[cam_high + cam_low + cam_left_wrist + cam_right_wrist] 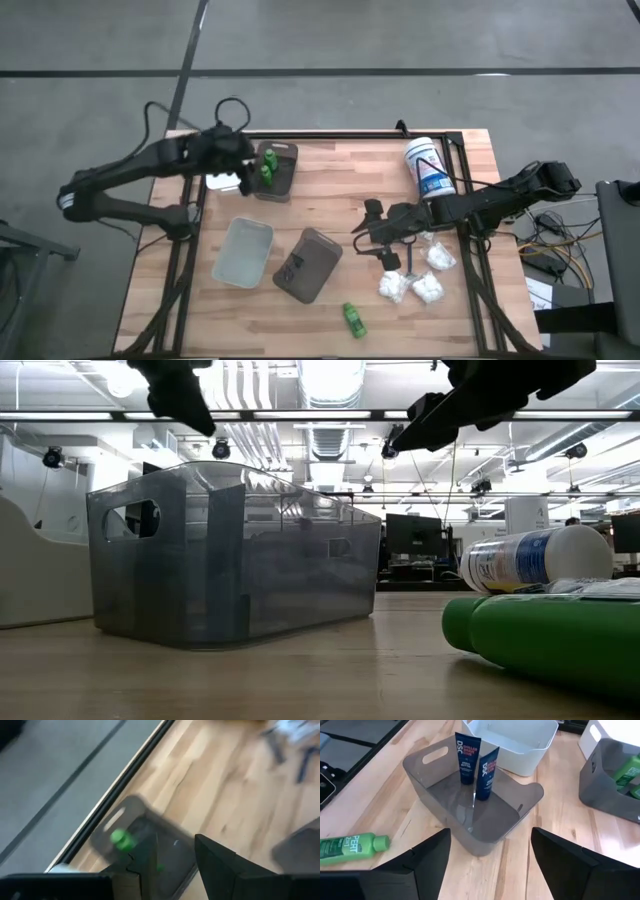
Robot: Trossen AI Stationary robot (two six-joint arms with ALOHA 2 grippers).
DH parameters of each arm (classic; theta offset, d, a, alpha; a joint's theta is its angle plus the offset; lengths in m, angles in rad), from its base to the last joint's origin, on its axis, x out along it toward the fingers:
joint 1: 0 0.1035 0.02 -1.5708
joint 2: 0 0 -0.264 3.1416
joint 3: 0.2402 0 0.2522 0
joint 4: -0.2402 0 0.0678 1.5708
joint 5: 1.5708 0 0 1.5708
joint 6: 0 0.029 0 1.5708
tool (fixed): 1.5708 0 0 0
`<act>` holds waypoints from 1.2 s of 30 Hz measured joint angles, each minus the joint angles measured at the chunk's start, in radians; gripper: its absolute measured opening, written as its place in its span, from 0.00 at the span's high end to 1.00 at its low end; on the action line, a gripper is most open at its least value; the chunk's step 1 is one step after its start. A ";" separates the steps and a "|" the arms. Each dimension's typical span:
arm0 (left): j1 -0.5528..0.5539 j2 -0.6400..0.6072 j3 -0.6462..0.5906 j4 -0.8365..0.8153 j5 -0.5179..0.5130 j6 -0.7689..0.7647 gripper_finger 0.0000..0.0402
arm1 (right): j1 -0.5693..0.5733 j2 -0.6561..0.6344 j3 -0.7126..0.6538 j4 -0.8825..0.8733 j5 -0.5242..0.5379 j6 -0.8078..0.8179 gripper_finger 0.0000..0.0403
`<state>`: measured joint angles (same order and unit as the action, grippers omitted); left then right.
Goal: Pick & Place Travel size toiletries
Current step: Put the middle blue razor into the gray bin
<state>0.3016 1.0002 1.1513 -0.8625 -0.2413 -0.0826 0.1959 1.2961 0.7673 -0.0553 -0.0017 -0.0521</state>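
Two green bottles already sit in the grey tray at the table's far left edge, and two dark blue tubes stand in the brown tray near the table's middle, so I judge the sort partly done. The white tray, just left of the brown tray, looks empty to me. Still loose: one green bottle lying on the table to the right of the brown tray and nearer the front edge, and a cluster of white packets farther right of it, with a dark stick among them, as far as I can make out.

My left gripper hangs over the grey tray, beside the bottles inside it; its fingers stand apart and I see nothing between them. My right gripper sits between the brown tray and the packets, fingers spread wide and empty. The big white tub lies behind the packets, untouched.
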 joint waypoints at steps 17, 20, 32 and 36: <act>-0.274 -0.218 -0.444 0.591 0.100 0.001 0.66 | -0.003 0.000 0.000 -0.357 0.003 0.180 0.47; -0.335 -0.209 -0.474 0.680 0.100 0.018 0.66 | -0.003 0.000 0.000 -0.414 0.007 0.201 0.47; -0.589 -0.134 -0.519 0.914 0.050 0.071 0.68 | -0.003 0.000 -0.091 -0.436 0.118 0.242 0.49; -0.646 -0.083 -0.520 0.950 -0.021 0.085 0.69 | -0.003 0.013 -0.128 -0.429 0.119 0.260 0.49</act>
<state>-0.3448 0.9172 0.6318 0.0872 -0.2625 0.0025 0.1928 1.3089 0.6395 -0.4844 0.1170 0.2075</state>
